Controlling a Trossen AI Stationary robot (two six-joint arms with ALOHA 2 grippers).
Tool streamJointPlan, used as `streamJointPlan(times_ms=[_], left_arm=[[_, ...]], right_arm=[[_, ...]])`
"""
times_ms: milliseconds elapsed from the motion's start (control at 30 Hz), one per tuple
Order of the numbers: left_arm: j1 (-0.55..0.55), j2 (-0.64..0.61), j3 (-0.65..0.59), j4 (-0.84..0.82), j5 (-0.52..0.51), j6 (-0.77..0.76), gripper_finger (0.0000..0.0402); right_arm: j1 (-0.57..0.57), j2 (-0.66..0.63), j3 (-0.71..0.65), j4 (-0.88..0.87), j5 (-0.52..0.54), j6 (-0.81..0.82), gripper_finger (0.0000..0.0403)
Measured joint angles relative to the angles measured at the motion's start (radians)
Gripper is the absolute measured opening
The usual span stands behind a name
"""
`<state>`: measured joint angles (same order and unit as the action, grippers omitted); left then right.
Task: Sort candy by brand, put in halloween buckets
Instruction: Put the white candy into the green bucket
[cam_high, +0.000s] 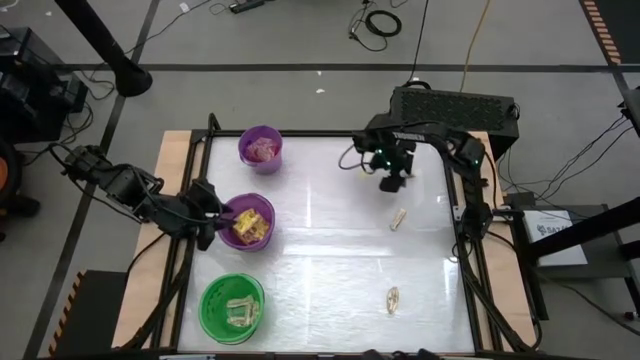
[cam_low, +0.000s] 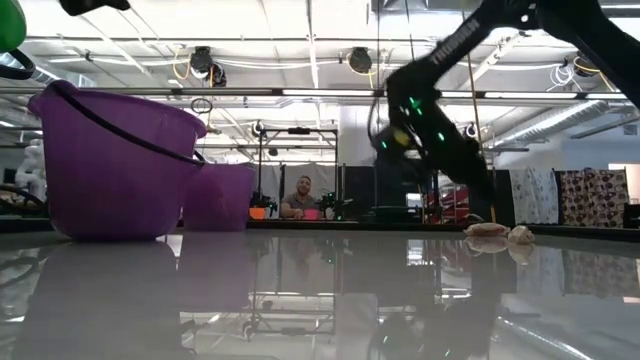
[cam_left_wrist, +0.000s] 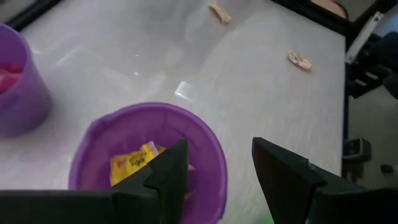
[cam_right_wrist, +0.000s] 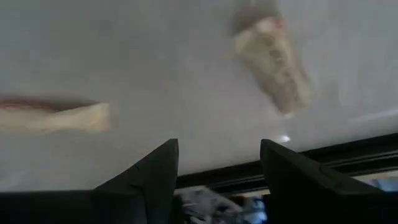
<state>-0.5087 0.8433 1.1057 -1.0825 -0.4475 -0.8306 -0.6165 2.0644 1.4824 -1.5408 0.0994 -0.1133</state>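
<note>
Candy (cam_high: 399, 219) lies loose; right gripper (cam_high: 392, 183) gapes empty above table; left gripper (cam_left_wrist: 217, 171) wide over purple bucket (cam_left_wrist: 205, 134).

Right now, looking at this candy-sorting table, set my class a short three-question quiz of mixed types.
1. True or false: the green bucket holds the yellow packets.
2. How many tan candies lie loose on the table?
3. Which bucket does the left gripper hover beside? A) small purple bucket B) wide purple bucket C) green bucket

Key: 1 false, it holds pale pieces. 2 two, the second at. 3 B. The right gripper hangs over the far side, fingers open, empty.
</note>
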Motion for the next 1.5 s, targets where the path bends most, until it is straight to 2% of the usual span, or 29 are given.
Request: streamJointPlan(times_ms=[100,200,700,1500], left_arm=[[0.006,0.000,0.000,0.000,-0.057,0.006,0.0185],[0.030,0.000,0.000,0.000,-0.081,0.006,0.0185],[0.095,0.000,0.000,0.004,-0.081,0.006,0.0185],[0.095,0.001,0.000,0.004,-0.081,0.027,0.0185]], right_arm=[[-0.021,0.000,-0.082,0.082,0.096,-0.012,0.0219],[-0.036,0.000,-0.116,0.127,0.138,-0.017,0.0218],[-0.044,0.000,-0.119,0.339,0.158,-0.112,0.0203],[-0.043,-0.001,-0.119,0.377,0.158,-0.078,0.0202]])
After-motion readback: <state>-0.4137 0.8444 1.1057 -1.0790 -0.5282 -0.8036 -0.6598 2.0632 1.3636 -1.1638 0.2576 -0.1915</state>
